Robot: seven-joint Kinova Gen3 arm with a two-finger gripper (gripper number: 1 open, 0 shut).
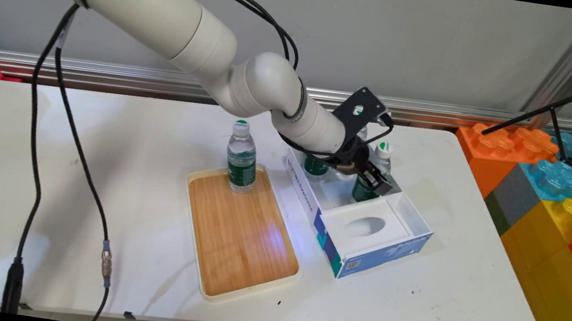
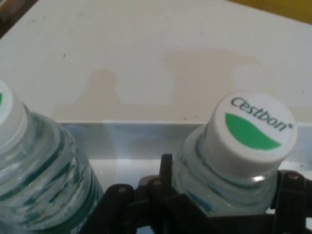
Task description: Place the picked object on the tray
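My black gripper [image 1: 372, 181] reaches down into the far end of a blue and white carton [image 1: 361, 257]. Its fingers sit against both sides of a small water bottle [image 1: 363, 193] with a green label, well below the cap. In the hand view that bottle [image 2: 251, 129] shows a white Cestbon cap with a green mark, and my gripper [image 2: 224, 178] is round its body. A second bottle [image 2: 34, 170] stands close on the left there. Two other bottles [image 1: 383, 156] [image 1: 314, 167] stand in the carton.
A wooden tray [image 1: 240, 242] with a white rim lies left of the carton, with one upright bottle [image 1: 241, 158] at its far end. Big coloured toy bricks [image 1: 557, 215] are stacked off the table's right side. Black cables [image 1: 38, 152] hang at the left.
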